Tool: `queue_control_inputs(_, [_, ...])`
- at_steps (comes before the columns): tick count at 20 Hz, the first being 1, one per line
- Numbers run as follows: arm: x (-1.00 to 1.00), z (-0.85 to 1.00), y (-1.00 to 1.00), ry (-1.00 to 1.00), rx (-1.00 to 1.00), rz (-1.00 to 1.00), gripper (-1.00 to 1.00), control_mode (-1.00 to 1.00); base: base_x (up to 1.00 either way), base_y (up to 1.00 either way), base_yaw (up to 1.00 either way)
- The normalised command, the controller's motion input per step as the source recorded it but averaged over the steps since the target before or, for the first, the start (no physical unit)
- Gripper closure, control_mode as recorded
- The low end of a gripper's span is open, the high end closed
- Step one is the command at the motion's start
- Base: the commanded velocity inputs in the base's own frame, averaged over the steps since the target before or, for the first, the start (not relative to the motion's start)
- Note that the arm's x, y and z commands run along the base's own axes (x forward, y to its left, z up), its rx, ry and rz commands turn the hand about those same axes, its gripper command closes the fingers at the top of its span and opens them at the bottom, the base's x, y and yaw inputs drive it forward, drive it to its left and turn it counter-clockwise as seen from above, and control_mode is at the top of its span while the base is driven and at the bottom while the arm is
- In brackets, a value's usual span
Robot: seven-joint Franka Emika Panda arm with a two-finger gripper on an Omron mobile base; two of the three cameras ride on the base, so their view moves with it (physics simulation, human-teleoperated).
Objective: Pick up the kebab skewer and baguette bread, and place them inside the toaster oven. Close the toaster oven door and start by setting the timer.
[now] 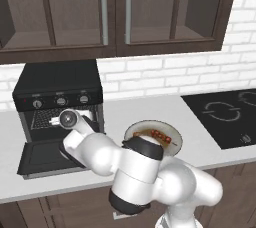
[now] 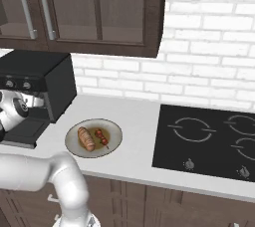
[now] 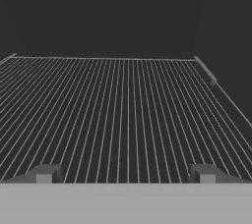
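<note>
The black toaster oven (image 1: 57, 79) (image 2: 35, 71) stands at the counter's left with its door (image 1: 45, 157) (image 2: 20, 131) dropped open. My gripper (image 3: 125, 176) is open at the oven's mouth, fingertips wide apart with nothing between them, just over the front of the wire rack (image 3: 123, 115). The orange-brown baguette bread (image 2: 85, 138) and the kebab skewer (image 2: 102, 137) (image 1: 159, 135) lie side by side on a round plate (image 2: 115, 132) (image 1: 176, 137) to the right of the oven. My arm hides most of the bread in the left base view.
A black induction cooktop (image 1: 225, 114) (image 2: 209, 139) is set into the counter at the right. Dark wood wall cabinets (image 1: 115, 12) hang over the oven, and a white brick wall (image 2: 209, 71) backs the counter.
</note>
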Motion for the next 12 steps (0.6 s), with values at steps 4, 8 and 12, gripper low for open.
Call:
queue_control_inputs(4, [0.13,-0.11,0.00,0.00,0.00,0.00,-1.00,-1.00,0.00,0.00,0.00])
queue_control_inputs(8, [0.00,-0.31,0.00,0.10,0.00,0.00,-1.00,-1.00,0.00,0.00,0.00])
queue_control_inputs(12, [0.00,-0.34,0.00,0.04,0.00,0.00,-1.00,-1.00,0.00,0.00,0.00])
